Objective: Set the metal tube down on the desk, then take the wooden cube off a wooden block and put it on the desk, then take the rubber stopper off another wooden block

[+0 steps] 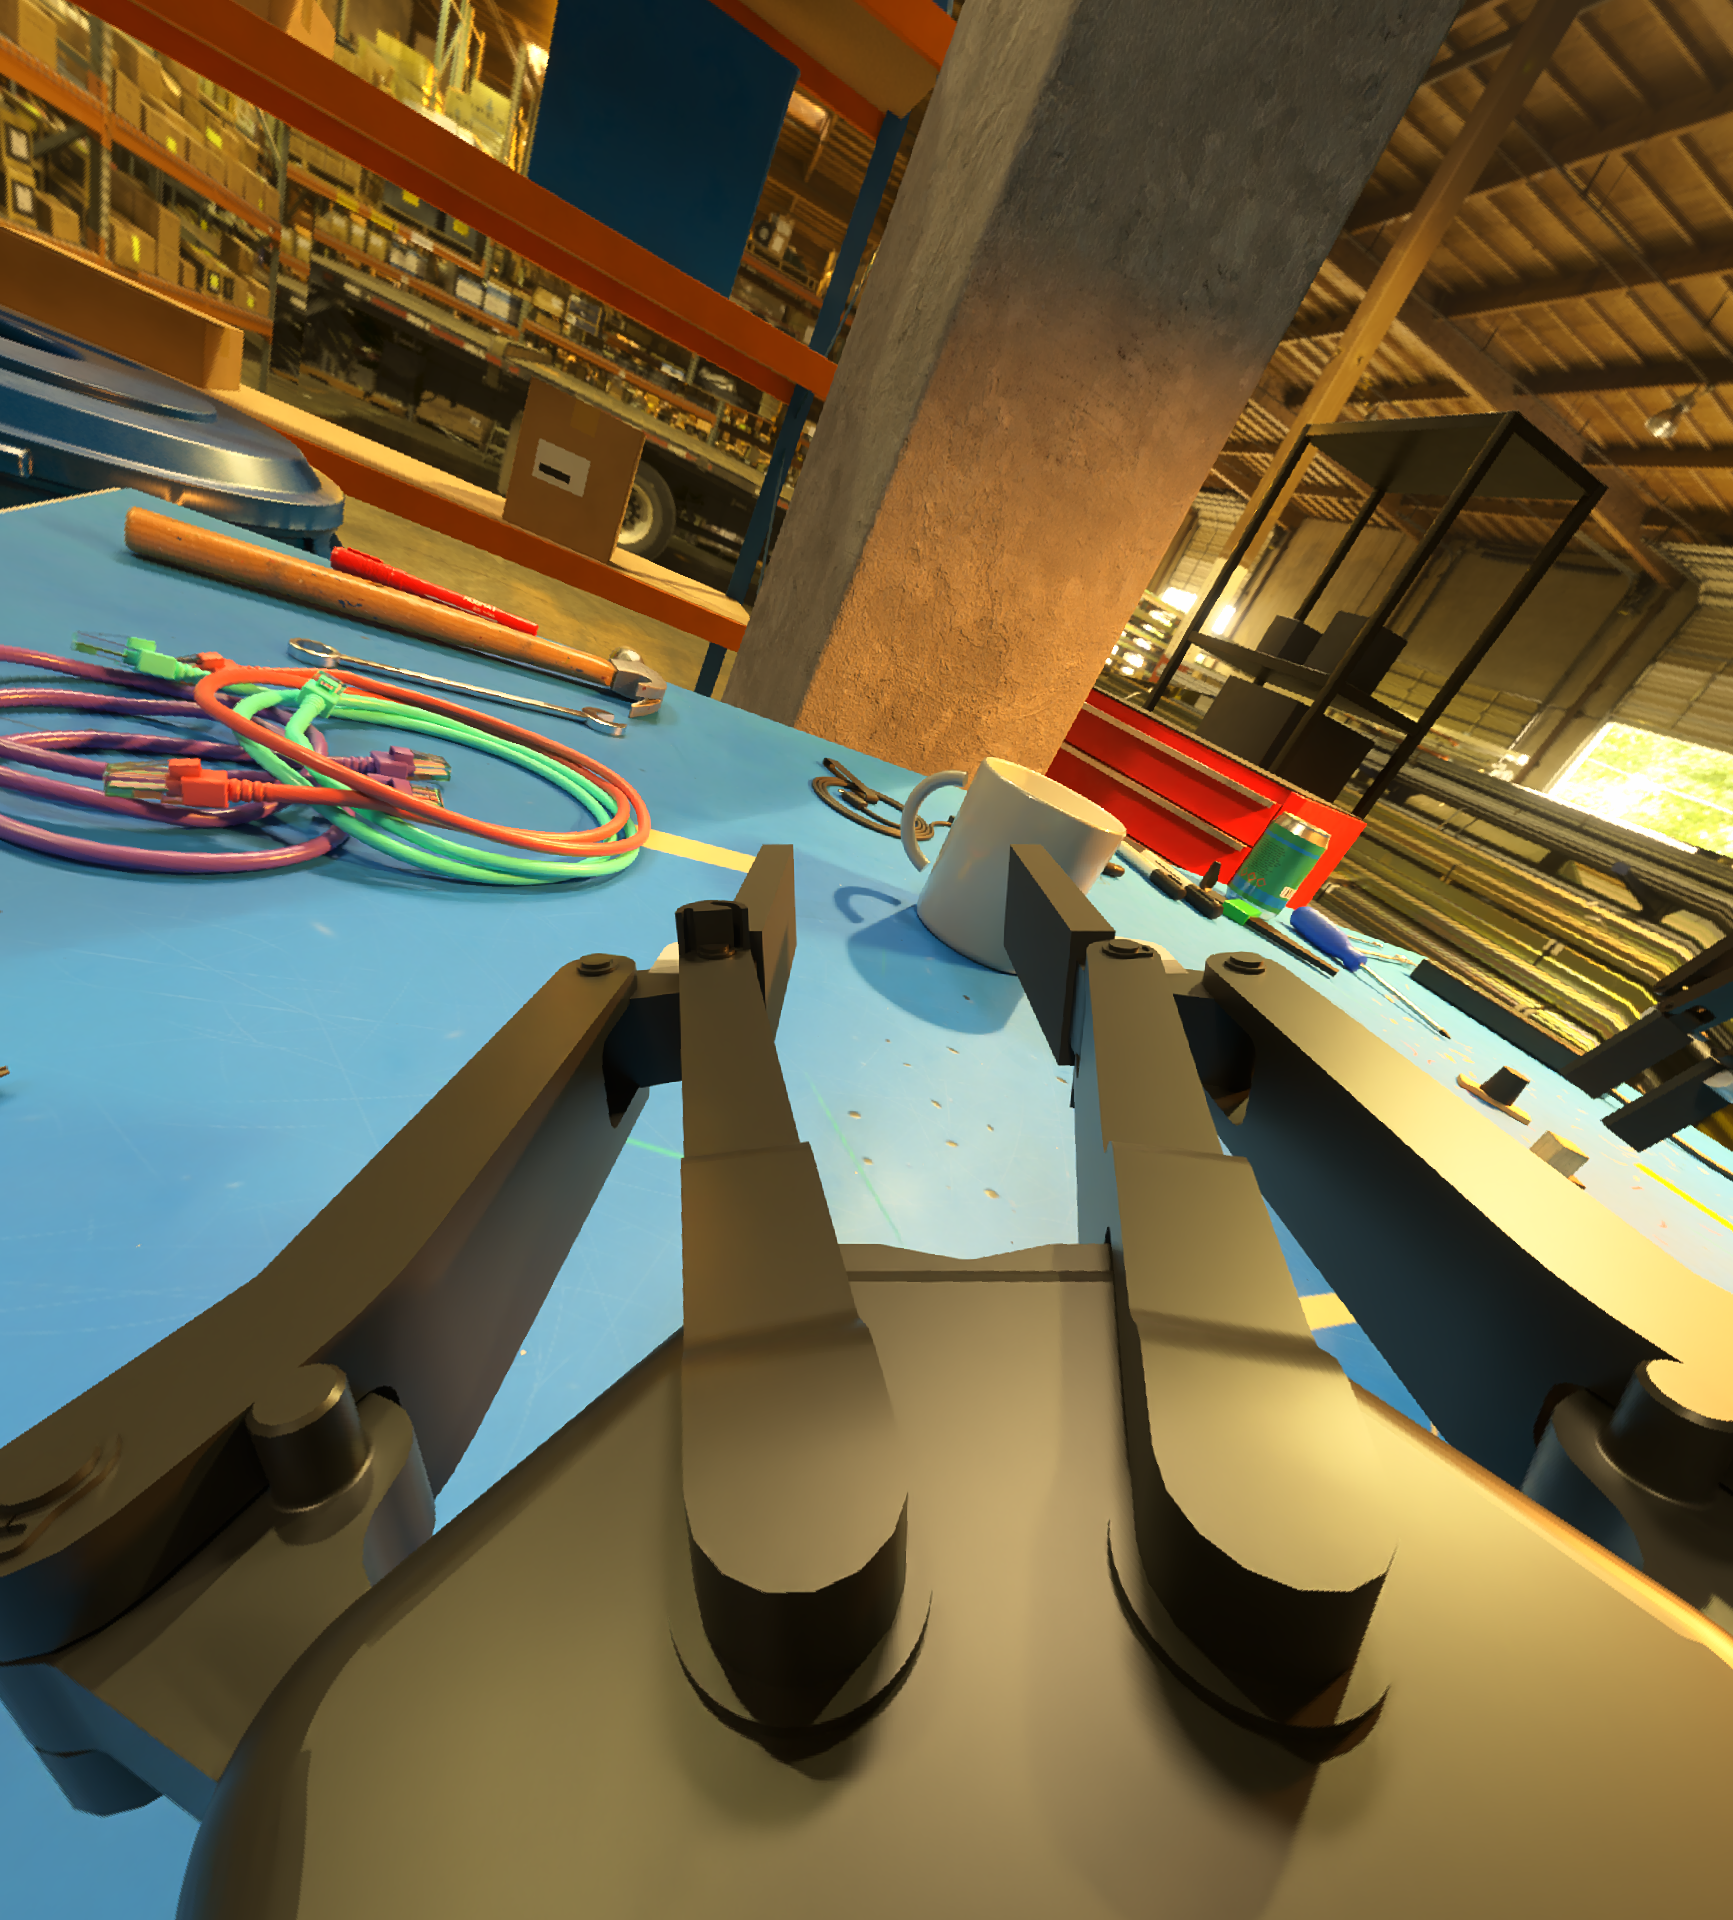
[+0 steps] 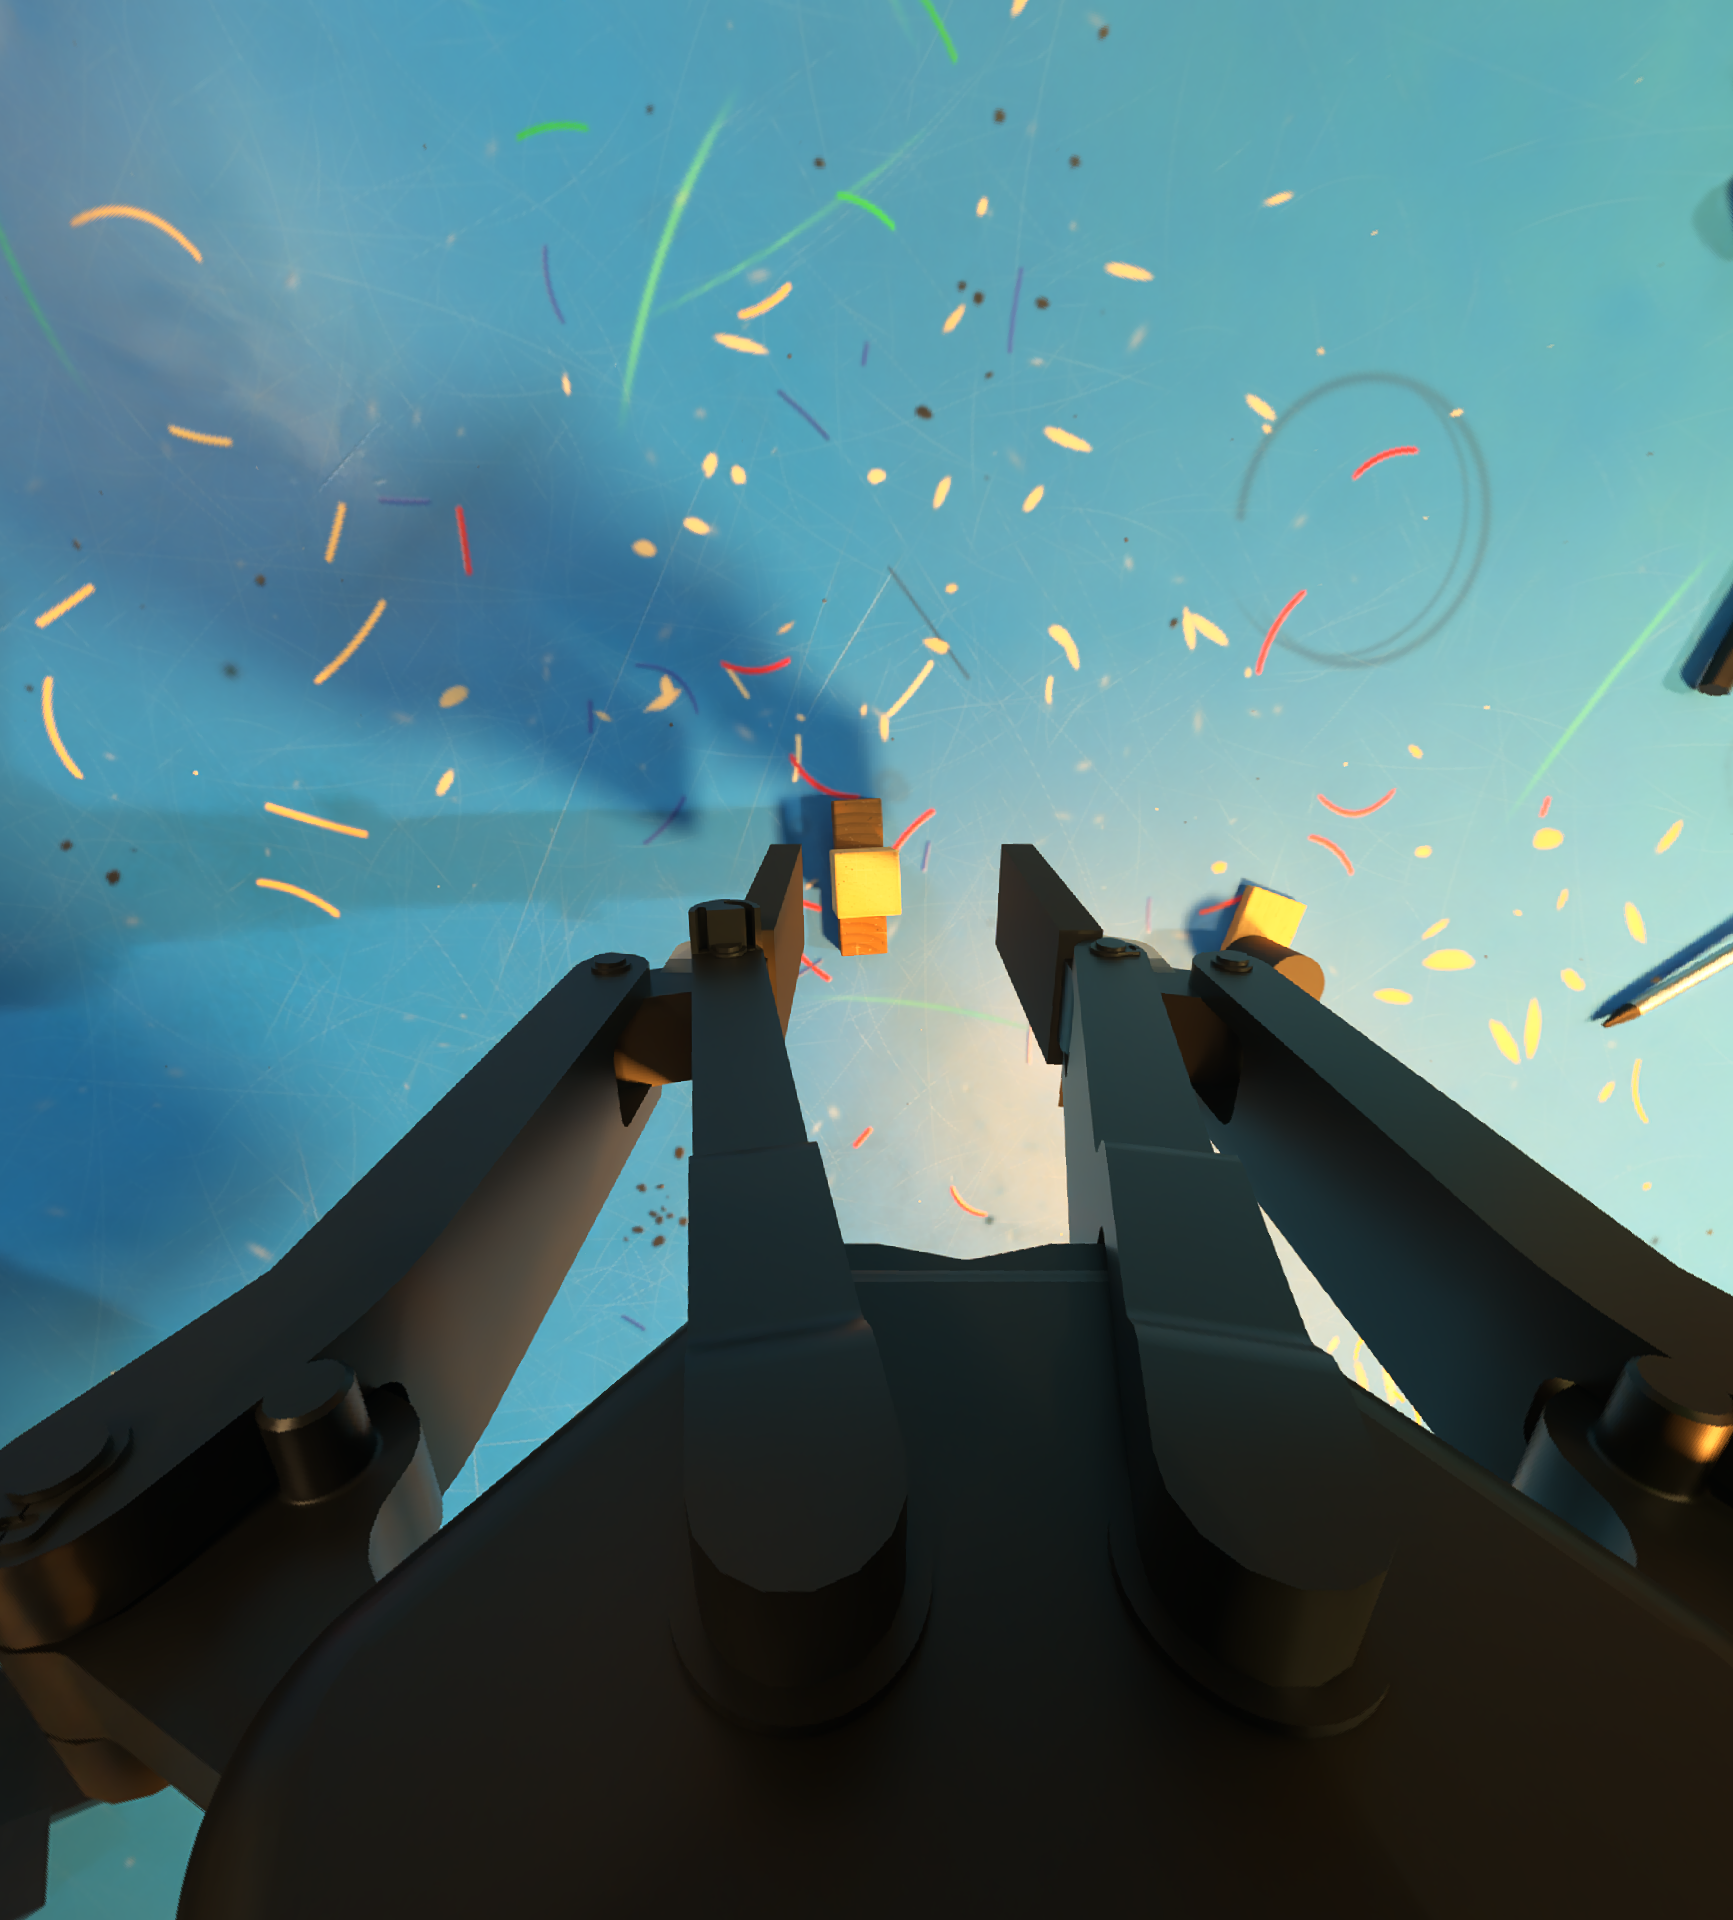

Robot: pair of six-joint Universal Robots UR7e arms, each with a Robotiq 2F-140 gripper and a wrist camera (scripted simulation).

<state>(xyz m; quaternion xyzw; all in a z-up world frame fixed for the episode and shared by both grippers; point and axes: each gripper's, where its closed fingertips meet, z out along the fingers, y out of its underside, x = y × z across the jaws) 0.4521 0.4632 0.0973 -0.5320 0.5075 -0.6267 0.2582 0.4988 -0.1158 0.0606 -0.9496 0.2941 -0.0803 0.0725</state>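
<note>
From my right wrist camera, looking down on the blue desk [image 2: 426, 312], I see the wooden cube [image 2: 865, 883] sitting on a wooden block [image 2: 860, 873]. The block's long axis runs up and down the picture, its ends poking out above and below the cube. It lies just ahead of the right gripper [image 2: 898, 883], nearer the left fingertip. The jaws stand apart with nothing between them.

Off to the right, a second pale cube-like piece [image 2: 1267, 914] rests on something rounded and brown; the finger linkage covers most of it, so I cannot tell what it is. A thin pointed rod [image 2: 1714, 966] is cut off at the right edge.

On my left wrist camera, the left gripper [image 1: 898, 904] hangs low over the desk, jaws apart and empty. A white mug [image 1: 987, 883] stands beyond it, partly hidden by the right finger. Coiled cables [image 1: 270, 769], a hammer [image 1: 374, 603] and a wrench [image 1: 457, 681] lie farther left. I cannot pick out the metal tube or the stopper.
</note>
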